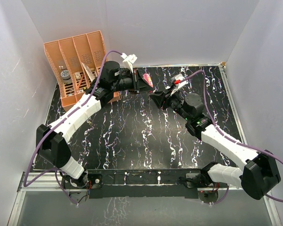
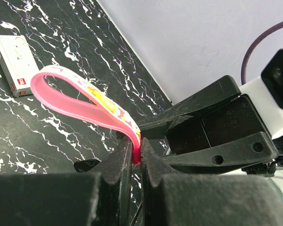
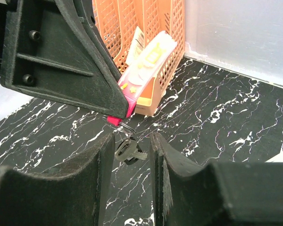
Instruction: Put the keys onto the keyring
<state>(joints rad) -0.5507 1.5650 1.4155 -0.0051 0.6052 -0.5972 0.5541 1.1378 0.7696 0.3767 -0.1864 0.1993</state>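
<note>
arms: white shells, black joints | cables: purple | left gripper, right gripper: black

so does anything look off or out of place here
Nothing spilled or broken. The one odd thing: the keyring hangs in mid-air, pinched by its pink strap in the left gripper, and a key seems to hang from its ring already, between the right gripper's open jaws.

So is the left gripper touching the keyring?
Touching. The left wrist view shows the left gripper shut on the keyring, with the end of its pink strap pinched between the fingers.
</note>
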